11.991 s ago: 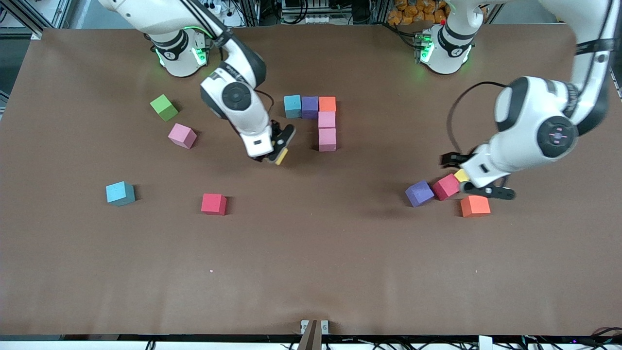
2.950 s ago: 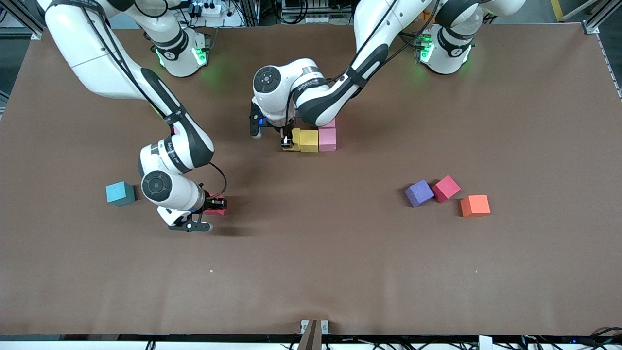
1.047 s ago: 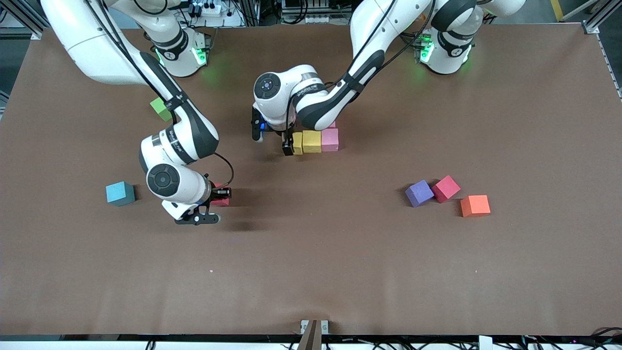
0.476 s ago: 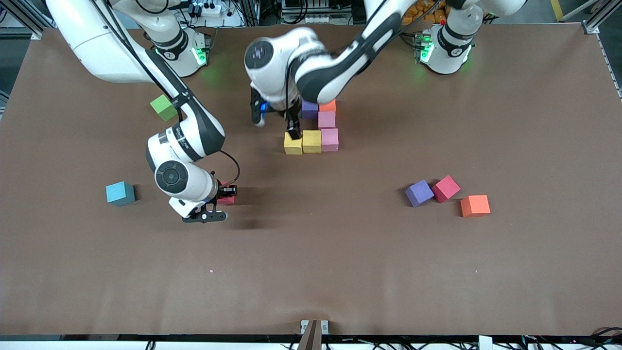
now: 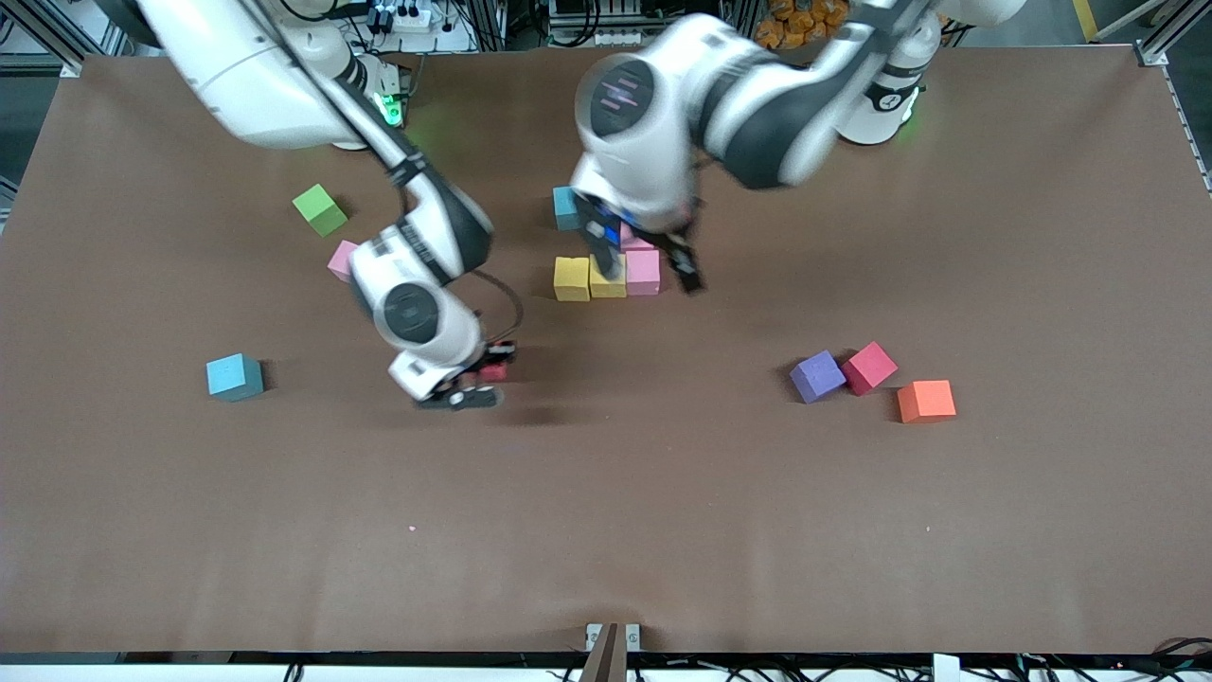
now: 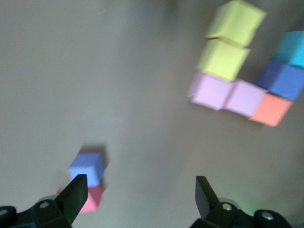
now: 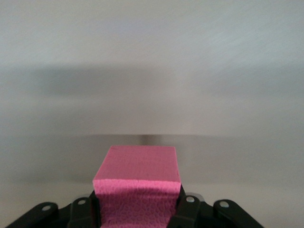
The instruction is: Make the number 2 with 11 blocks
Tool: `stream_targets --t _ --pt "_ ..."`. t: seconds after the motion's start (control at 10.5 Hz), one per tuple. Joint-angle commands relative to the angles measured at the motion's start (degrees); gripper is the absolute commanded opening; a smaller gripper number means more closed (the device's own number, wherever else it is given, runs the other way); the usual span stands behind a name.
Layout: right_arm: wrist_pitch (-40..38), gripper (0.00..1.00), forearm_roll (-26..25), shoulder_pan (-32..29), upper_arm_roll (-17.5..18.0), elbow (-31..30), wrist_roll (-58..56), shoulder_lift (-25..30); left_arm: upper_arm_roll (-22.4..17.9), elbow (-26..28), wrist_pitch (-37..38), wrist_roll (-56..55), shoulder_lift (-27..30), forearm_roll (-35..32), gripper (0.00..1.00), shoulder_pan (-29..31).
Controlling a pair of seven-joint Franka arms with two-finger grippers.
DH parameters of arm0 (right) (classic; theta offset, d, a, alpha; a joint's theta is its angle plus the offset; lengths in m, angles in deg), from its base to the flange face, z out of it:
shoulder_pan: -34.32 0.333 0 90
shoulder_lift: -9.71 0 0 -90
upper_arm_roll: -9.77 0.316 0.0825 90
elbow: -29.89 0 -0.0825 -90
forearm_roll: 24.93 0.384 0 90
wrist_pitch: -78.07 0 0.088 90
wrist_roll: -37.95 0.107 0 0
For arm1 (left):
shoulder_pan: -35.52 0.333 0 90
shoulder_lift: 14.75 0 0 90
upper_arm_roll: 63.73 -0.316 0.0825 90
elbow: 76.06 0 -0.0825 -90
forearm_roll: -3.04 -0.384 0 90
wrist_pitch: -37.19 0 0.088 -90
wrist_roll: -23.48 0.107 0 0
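- While the right gripper [image 5: 476, 377] is clenched on a red block [image 7: 137, 187], a good way to do this step is to carry it level and set it down square, just below the outer yellow block [image 5: 571, 278], with its faces touching and not pushing the row.
- This red block sits between the fingers of the right gripper, up in the air over bare counter [image 5: 606, 521], between the loose light blue block [image 5: 233, 376] and the unfinished number 2 [image 5: 606, 248].
- So far the number 2 shows seven blocks: a top row, a pink column and a middle row that ends in yellow.
- Released and wide, the left gripper [image 5: 646, 267] hangs over the pink and yellow blocks of the middle row and holds nothing.
- It should lift clear, I think, so the two arms do not meet.
- A purple block [image 5: 817, 376], another red block [image 5: 870, 367] and an orange block [image 5: 925, 401] wait toward the left arm's end; a pink block [image 5: 341, 259] and the green cube [image 5: 319, 209] lie toward the right arm's end.
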Motion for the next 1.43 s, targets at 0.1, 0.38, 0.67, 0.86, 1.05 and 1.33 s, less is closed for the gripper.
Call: stream_targets --t 0.1,0.38,0.67,0.86,1.05,1.33 --pt "0.9 0.26 0.9 7.8 -0.4 2.5 5.6 -2.6 -0.3 1.4 0.0 2.8 3.4 -2.2 1.0 13.1" --pt "3.9 0.26 0.9 11.6 -0.5 2.3 8.1 -3.3 -0.2 1.6 0.1 6.0 5.1 -1.9 1.0 23.8" --pt "4.3 0.26 0.7 12.8 -0.7 2.0 8.1 -3.6 -0.5 2.5 -2.6 6.8 1.1 -2.8 1.0 28.0" --pt "4.3 0.26 0.1 12.9 -0.8 1.9 8.3 -4.1 -0.2 8.7 -11.9 10.8 0.2 -1.9 1.0 28.8" --pt "4.4 0.26 0.0 13.2 -0.9 1.3 8.3 -4.1 -0.1 15.2 -16.5 10.5 1.1 -0.2 1.0 29.3" --pt "5.4 0.26 0.0 13.5 -1.0 0.8 8.4 -4.8 -0.2 31.9 -33.6 7.6 4.2 1.6 1.0 29.7"
